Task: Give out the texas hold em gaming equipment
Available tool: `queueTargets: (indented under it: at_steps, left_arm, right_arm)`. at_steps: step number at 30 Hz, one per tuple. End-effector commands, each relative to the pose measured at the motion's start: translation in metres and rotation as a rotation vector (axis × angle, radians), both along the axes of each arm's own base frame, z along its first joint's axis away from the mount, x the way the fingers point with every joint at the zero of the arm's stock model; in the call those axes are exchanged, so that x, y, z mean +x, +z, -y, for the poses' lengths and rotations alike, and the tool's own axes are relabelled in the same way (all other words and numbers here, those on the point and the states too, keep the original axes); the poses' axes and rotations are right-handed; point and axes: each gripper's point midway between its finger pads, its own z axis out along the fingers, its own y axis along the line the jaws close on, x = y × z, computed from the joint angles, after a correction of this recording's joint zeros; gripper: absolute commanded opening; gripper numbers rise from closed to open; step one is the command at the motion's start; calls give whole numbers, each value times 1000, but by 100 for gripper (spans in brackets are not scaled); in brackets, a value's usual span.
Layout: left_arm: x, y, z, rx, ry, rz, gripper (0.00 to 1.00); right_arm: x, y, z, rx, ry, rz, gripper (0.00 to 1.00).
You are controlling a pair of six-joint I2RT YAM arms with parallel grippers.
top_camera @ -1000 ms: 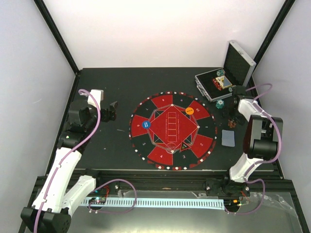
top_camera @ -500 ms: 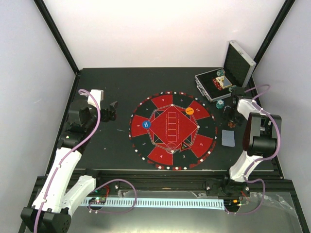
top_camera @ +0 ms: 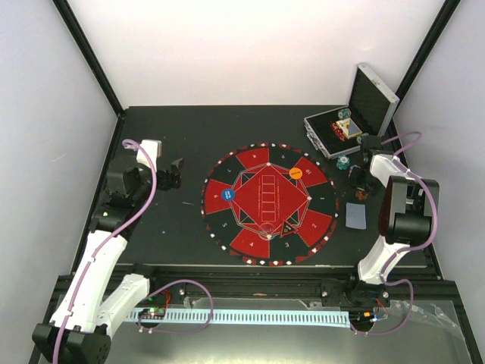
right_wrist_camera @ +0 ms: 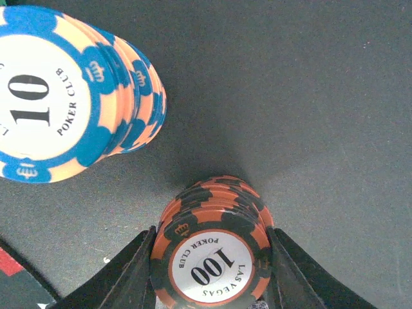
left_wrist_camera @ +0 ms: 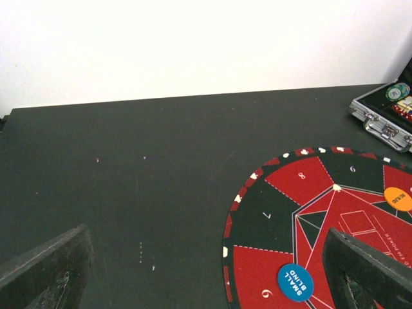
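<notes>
From above, the left hand (top_camera: 173,173) hangs with jaws wide apart over the left of the black bench (top_camera: 167,227), out of the way. The right hand (top_camera: 360,184) is low at the far right, between the round red-and-black mat (top_camera: 267,203) and the open silver metal case (top_camera: 345,129). The left wrist view shows bench, mat and part of the case. In the right wrist view, the hand is clamped on both sides of a stack of orange-and-black round poker chips (right_wrist_camera: 212,257), probably to carry it to a seat. A fanned blue-and-cream chip stack (right_wrist_camera: 58,96) sits just beside.
</notes>
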Motion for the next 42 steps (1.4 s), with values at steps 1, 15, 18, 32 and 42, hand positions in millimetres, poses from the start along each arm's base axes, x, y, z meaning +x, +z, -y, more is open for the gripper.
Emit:
queueTargets:
  at_steps: [1, 15, 18, 32, 42]
  left_arm:
    - [-2, 5, 0, 8, 3, 15, 99]
    - [-1, 3, 1, 6, -2, 9, 99]
    - [-1, 3, 0, 6, 0, 8, 99]
    - [-1, 1, -1, 10, 4, 2, 99]
    - [0, 0, -1, 11, 5, -1, 99]
  right_arm:
    - [2, 20, 6, -27, -3, 35, 36]
    - [19, 49, -64, 36, 199, 80, 36]
    - [41, 51, -87, 61, 247, 98, 36]
    - [122, 23, -160, 76, 400, 57, 36]
    - [132, -6, -181, 82, 445, -1, 36]
